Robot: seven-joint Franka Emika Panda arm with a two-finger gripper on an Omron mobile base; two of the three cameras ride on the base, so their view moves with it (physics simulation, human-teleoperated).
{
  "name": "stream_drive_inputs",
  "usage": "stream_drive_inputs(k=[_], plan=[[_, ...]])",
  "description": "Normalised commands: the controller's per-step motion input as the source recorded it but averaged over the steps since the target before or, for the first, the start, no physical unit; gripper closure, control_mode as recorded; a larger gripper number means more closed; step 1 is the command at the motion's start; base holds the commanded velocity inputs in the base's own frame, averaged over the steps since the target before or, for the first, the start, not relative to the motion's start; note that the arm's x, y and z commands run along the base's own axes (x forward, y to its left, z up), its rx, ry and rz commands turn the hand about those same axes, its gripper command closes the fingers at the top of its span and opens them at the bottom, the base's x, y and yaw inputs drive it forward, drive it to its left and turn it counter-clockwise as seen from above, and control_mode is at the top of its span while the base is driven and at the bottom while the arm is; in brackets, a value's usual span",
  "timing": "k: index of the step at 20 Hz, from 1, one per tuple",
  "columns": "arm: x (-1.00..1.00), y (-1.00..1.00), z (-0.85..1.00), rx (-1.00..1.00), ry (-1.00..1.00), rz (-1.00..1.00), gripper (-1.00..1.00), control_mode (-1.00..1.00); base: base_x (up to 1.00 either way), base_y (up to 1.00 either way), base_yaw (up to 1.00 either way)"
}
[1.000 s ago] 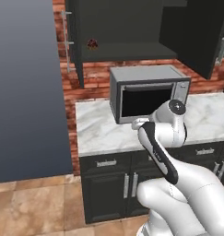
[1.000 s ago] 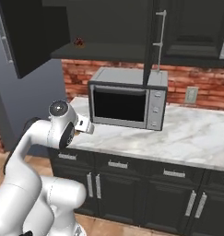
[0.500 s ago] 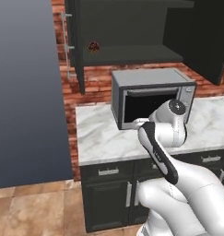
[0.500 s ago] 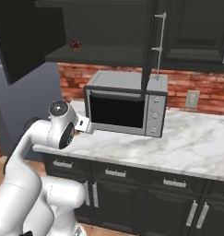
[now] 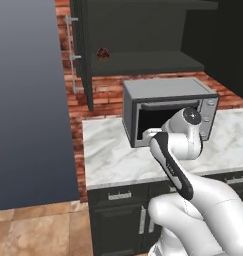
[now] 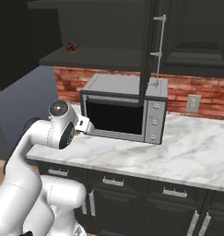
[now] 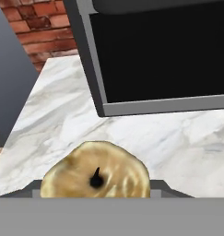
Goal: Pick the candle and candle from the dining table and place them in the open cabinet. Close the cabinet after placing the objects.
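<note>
Left base view: the whole scene has slid as the base drives closer to the grey boxy microwave [image 5: 168, 112] and open black wall cabinet [image 5: 143, 62]. Right base view: the same shift. Hand view: the claw grips the squat golden-tan candle [image 7: 96, 177] over the white marble countertop.

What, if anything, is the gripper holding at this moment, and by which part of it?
The gripper holds the short golden-tan candle, clamped by its sides, wick end facing the camera. The fingertips themselves are visible on either side of it.
</note>
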Motion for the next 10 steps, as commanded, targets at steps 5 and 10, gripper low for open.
stream_drive_inputs(k=[5,10], plan=[[0.0,0.0,0.0,0.0,0.0,0.0,1.0,1.0,0.37,-0.01,0.0],[0.0,0.0,0.0,0.0,0.0,0.0,1.0,1.0,0.28,0.0,0.0]])
